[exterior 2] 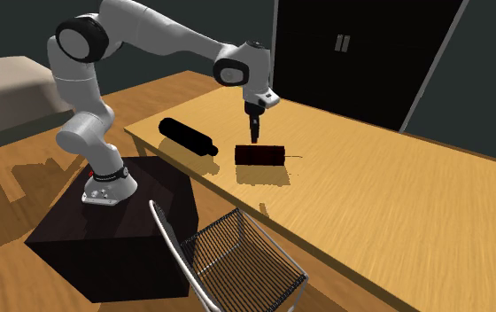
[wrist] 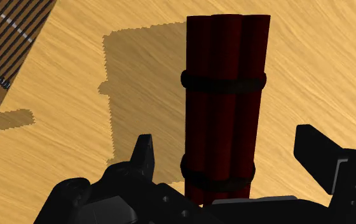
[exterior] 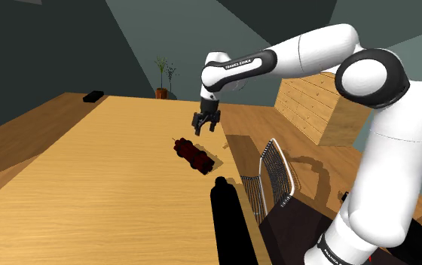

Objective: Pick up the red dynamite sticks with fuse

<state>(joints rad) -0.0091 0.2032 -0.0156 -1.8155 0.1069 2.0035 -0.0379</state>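
Wrist view: a bundle of dark red dynamite sticks (wrist: 224, 102), bound by two black bands, lies flat on a wooden bench (wrist: 323, 70). The black jaws are spread wide, one on each side of the bundle, and do not touch it. Shoulder view: the white arm (exterior: 307, 53) reaches over the bench and the jaws hang just above the bundle, which lies near the bench's edge. A black cylinder (exterior: 228, 218) lies on the bench between the bundle and the stand. A wire chair (exterior: 273, 177) stands beside that edge. In the second exterior view, a thin fuse (exterior 2: 295, 157) trails from the bundle's end.
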